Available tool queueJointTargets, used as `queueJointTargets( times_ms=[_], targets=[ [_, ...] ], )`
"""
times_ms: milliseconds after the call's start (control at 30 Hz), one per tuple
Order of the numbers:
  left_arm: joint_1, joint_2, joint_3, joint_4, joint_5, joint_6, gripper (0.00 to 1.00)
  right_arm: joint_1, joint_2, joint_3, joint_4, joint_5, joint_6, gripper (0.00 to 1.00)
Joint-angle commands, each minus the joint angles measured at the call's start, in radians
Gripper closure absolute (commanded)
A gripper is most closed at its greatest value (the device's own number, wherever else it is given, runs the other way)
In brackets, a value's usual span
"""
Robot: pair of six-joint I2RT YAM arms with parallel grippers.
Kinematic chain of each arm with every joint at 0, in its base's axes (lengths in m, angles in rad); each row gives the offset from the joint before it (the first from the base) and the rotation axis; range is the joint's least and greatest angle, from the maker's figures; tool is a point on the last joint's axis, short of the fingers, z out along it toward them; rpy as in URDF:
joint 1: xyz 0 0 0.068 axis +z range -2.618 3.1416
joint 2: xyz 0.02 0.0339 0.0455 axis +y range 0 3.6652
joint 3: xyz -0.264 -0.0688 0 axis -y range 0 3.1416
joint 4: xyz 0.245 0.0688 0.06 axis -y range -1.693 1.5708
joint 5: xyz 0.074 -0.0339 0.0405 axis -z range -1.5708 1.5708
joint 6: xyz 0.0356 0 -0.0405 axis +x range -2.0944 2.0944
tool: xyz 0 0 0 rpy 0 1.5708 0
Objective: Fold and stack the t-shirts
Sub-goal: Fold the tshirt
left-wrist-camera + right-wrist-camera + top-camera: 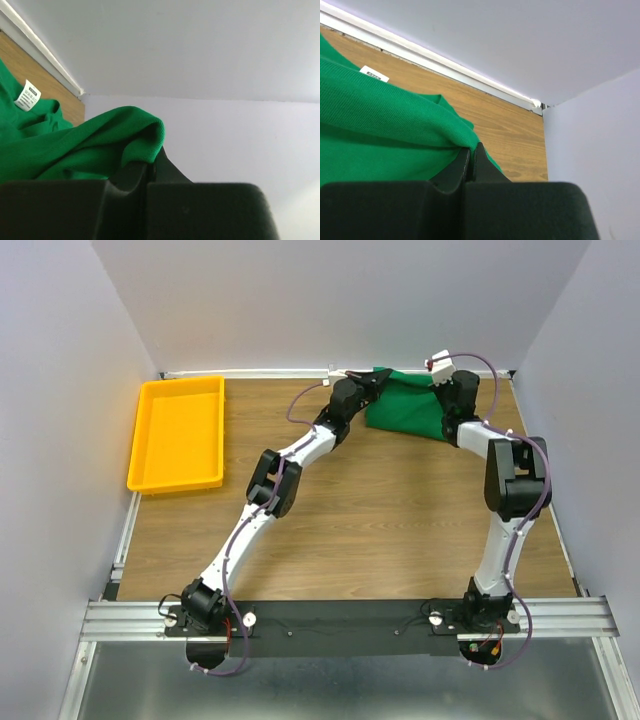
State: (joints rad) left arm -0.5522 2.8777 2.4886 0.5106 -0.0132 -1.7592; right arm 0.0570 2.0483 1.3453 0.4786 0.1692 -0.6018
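A green t-shirt [408,406] is held up, stretched between my grippers, over the far right of the wooden table, close to the back wall. My left gripper [372,379] is shut on a fold of its left edge; the pinched cloth [131,131] rises over the fingertips [150,167], and the white neck tag [27,95] shows at left. My right gripper [445,380] is shut on the shirt's right edge; green cloth [385,130] drapes from the closed fingertips [472,155], and the tag [374,74] lies on the wood behind.
A yellow plastic tray [178,433] sits at the far left of the table. White walls stand close behind and to the right of both grippers. Bare wood table [380,520] spreads between the arms.
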Motion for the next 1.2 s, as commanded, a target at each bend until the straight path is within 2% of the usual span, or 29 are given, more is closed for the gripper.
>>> queueJointTargets(
  times_ms=[0, 467, 567, 600, 633, 733, 867, 967, 1167],
  targets=[
    [0.003, 0.035, 0.053, 0.054, -0.122, -0.025, 1.0, -0.008, 0.067, 0.031, 0.116, 0.072, 0.0, 1.0],
    [0.0, 0.06, 0.072, 0.02, -0.159, -0.075, 1.0, -0.008, 0.122, 0.067, 0.147, 0.099, -0.004, 0.99],
    [0.001, 0.064, 0.076, 0.022, -0.156, -0.082, 0.9, -0.008, 0.138, 0.083, 0.147, 0.105, -0.007, 0.99],
    [0.003, 0.066, 0.079, 0.025, -0.153, -0.082, 0.83, -0.009, 0.141, 0.087, 0.147, 0.107, -0.007, 0.99],
    [0.011, 0.068, 0.081, 0.029, -0.137, -0.08, 0.68, -0.008, 0.148, 0.094, 0.147, 0.105, -0.01, 0.99],
    [0.026, 0.042, 0.066, 0.061, -0.084, -0.053, 0.58, -0.008, 0.182, 0.13, 0.146, 0.105, -0.018, 0.99],
    [0.058, -0.061, -0.077, 0.111, -0.032, 0.029, 0.44, -0.009, 0.24, 0.204, 0.121, 0.127, -0.023, 0.99],
    [0.08, -0.147, -0.147, 0.134, 0.008, 0.124, 0.43, -0.008, 0.268, 0.232, 0.12, 0.121, -0.035, 0.99],
    [0.12, -0.335, -0.51, 0.377, 0.096, 0.246, 0.41, -0.008, 0.314, 0.294, 0.114, 0.118, -0.058, 0.99]
  ],
)
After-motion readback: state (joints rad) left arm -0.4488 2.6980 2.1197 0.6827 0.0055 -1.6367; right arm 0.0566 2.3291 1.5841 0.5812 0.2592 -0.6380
